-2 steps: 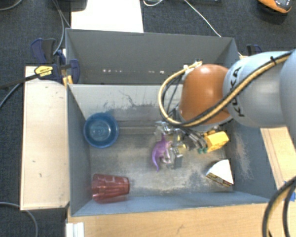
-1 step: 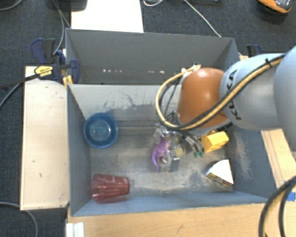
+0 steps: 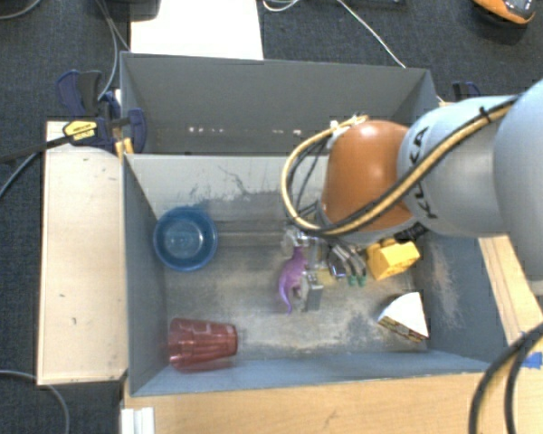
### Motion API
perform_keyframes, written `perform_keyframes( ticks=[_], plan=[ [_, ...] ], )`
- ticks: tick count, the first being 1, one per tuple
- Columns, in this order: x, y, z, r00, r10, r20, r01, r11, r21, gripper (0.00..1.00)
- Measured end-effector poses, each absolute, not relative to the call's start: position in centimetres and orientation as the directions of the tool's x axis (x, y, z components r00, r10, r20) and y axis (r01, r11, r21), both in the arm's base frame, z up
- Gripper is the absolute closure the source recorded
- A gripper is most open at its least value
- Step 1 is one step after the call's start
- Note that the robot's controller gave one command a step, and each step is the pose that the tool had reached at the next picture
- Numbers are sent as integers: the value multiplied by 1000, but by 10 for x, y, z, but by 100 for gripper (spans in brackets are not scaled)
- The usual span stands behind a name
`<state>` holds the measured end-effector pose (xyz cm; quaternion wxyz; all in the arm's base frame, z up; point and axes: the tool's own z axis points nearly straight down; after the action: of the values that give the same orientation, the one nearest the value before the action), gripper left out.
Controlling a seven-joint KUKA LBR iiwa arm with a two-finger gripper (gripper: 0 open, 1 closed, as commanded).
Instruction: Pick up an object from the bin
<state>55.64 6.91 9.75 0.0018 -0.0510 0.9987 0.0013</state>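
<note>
My gripper is down in the middle of the bin, under the orange wrist cover. A small purple hook-shaped thing lies right against its left side, touching it or nearly so. Whether the purple thing is gripped is hidden. Just right of the gripper lies a small dark piece with green bits. Beyond that sits a yellow block.
A blue bowl stands at the left of the bin floor. A red ribbed cup lies on its side in the front left corner. A white wedge with a brown edge rests at the front right. The arm covers the bin's right part.
</note>
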Motion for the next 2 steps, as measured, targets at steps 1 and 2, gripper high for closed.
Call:
perform_keyframes(
  ticks=[1, 2],
  plan=[
    [582, 77, 100, -973, -231, -7, -231, 973, 1, 0],
    [591, 66, 81, -932, -362, -8, -362, 932, 1, 0]
  ],
)
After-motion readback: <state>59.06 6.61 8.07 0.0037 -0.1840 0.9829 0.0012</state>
